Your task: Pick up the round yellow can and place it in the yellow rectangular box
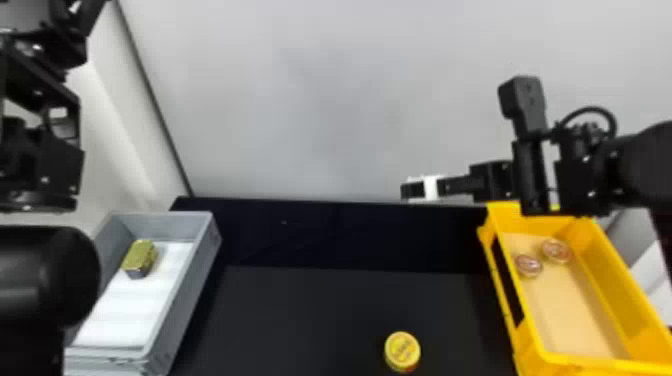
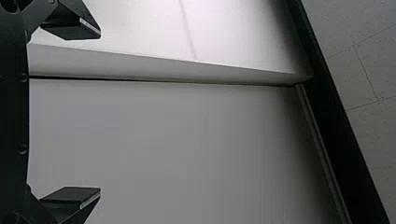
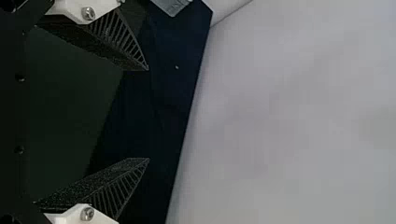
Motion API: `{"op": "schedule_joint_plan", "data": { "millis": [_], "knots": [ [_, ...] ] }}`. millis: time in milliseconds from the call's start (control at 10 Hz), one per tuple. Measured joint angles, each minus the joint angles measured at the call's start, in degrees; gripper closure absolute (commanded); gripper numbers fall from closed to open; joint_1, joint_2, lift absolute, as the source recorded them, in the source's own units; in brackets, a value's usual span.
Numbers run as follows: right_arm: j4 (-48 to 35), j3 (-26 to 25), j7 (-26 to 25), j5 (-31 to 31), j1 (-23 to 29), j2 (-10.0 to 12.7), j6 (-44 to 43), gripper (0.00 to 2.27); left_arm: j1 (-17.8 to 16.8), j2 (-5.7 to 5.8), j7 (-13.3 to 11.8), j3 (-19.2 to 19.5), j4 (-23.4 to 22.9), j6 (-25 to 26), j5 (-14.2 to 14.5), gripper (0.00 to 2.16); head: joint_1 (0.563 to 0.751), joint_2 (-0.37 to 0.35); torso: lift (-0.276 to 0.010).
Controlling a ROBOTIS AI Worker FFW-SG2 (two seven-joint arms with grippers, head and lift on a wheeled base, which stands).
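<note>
1. Jaws of my right gripper [image 3: 148, 114] are standing wide apart with nothing between them, and those of my left gripper [image 2: 100, 113] are hanging wide and empty too, off at my left side.
2. The round yellow can [image 1: 402, 351] is sitting lid up on the dark table [image 1: 300, 320], well nearer to me than my right gripper and to the left of the yellow rectangular box [image 1: 575, 320].
3. Reaching is looking like the step in hand, so I am planning on drawing back and turning the right fingers down before lowering, clearing the box wall.
4. I am wanting the can centred between both pads, since a low, round body is likely to be rolling or skidding if one finger is touching first.
5. For the grip, I am counting on closing slowly around its sides, low but not scraping the table, and lifting straight.
6. For the placing, I am favouring the bare floor nearer me, as two small round tins [image 1: 528, 265] are lying toward the far end.
</note>
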Motion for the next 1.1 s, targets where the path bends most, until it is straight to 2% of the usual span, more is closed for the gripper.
{"op": "schedule_joint_plan", "data": {
  "millis": [200, 300, 400, 500, 600, 700, 800, 1100],
  "knots": [
    [3.31, 3.58, 14.39, 9.69, 1.25, -1.39, -3.12, 0.09, -0.29, 0.04, 0.0, -0.2, 0.1, -0.03, 0.07, 0.1, 0.663, 0.054, -0.002],
    [4.91, 5.96, 27.79, 21.43, 2.23, -1.15, -5.5, 0.09, -0.41, 0.05, 0.0, -0.27, 0.11, -0.07, 0.09, 0.1, 0.663, 0.054, -0.002],
    [6.53, 8.03, 42.98, 37.57, 3.22, 0.33, -8.69, 0.09, -0.46, 0.04, 0.0, -0.33, 0.11, -0.1, 0.11, 0.1, 0.663, 0.054, -0.002],
    [7.97, 10.05, 53.16, 52.38, 4.02, 1.87, -12.29, 0.1, -0.52, -0.01, 0.0, -0.38, 0.2, -0.17, 0.13, 0.1, 0.663, 0.054, -0.002],
    [9.94, 12.02, 59.32, 64.19, 4.94, 3.22, -16.33, 0.11, -0.66, -0.06, 0.0, -0.48, 0.31, -0.23, 0.17, 0.1, 0.663, 0.054, -0.002],
    [11.56, 12.75, 60.85, 68.55, 5.76, 3.94, -18.65, 0.11, -0.8, -0.08, 0.0, -0.58, 0.4, -0.26, 0.19, 0.1, 0.663, 0.054, -0.002],
    [13.47, 12.72, 60.85, 70.11, 6.81, 4.62, -20.38, 0.11, -0.92, -0.11, 0.0, -0.64, 0.43, -0.27, 0.2, 0.1, 0.663, 0.054, -0.002],
    [19.14, 11.62, 60.19, 69.07, 8.88, 6.41, -23.04, 0.11, -1.05, -0.26, 0.0, -0.71, 0.45, -0.27, 0.2, 0.1, 0.663, 0.054, -0.002]
  ]
}}
